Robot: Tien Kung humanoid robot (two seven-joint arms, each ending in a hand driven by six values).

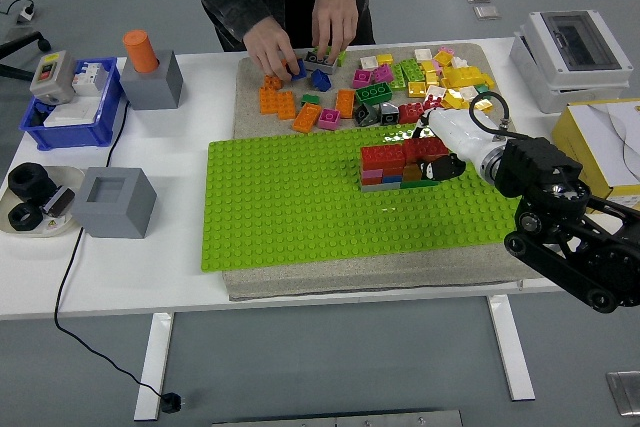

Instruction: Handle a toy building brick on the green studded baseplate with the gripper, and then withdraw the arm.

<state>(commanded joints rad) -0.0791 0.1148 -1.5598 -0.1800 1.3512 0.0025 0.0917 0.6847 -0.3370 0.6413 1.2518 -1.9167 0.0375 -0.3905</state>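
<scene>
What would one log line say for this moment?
right hand: at brick stack on green baseplate | person's hands: sorting loose bricks

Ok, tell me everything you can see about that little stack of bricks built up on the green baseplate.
The brick stack stands on the right part of the green baseplate, near its far edge. It looks like glossy plastic: red bricks on top, a lower row showing grey, blue, brown and green. It sits upright and low. The right hand rests against its right end, hiding part of it; whether the fingers grip a brick cannot be told.
</scene>
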